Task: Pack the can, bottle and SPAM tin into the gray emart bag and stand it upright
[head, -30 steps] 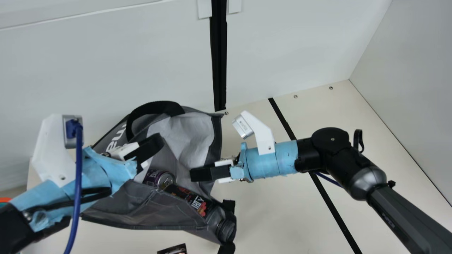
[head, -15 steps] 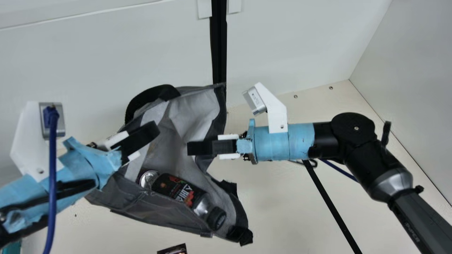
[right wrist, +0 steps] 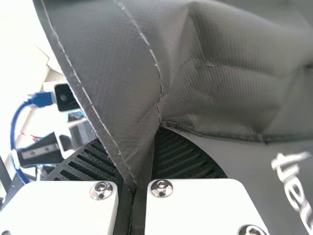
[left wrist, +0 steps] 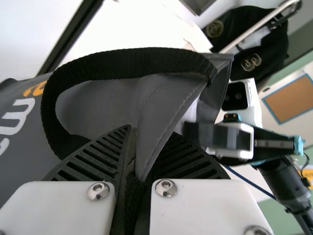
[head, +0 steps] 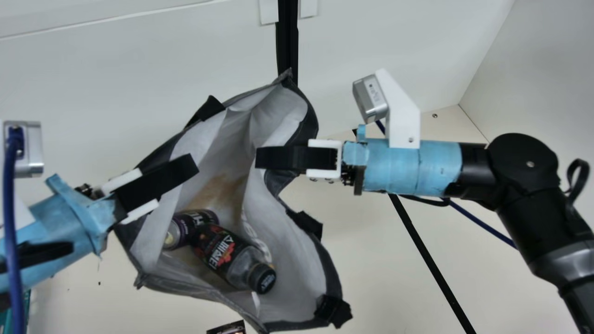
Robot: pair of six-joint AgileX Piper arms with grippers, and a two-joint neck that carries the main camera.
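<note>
Gray fabric is forming the bag (head: pixel 297 260), its mouth gaping upward, probably so that its load is settling toward the base before standing. The left gripper (head: pixel 189 168) is pinching the left rim and the right gripper (head: pixel 262 157) the right rim, bracing both sides. Inside, the bottle (head: pixel 222 253) is lying with its cap toward near right; the can (head: pixel 183 228) is resting beside it, farther left. A printed item (head: pixel 228 328), possibly the tin, is lying outside, near.
</note>
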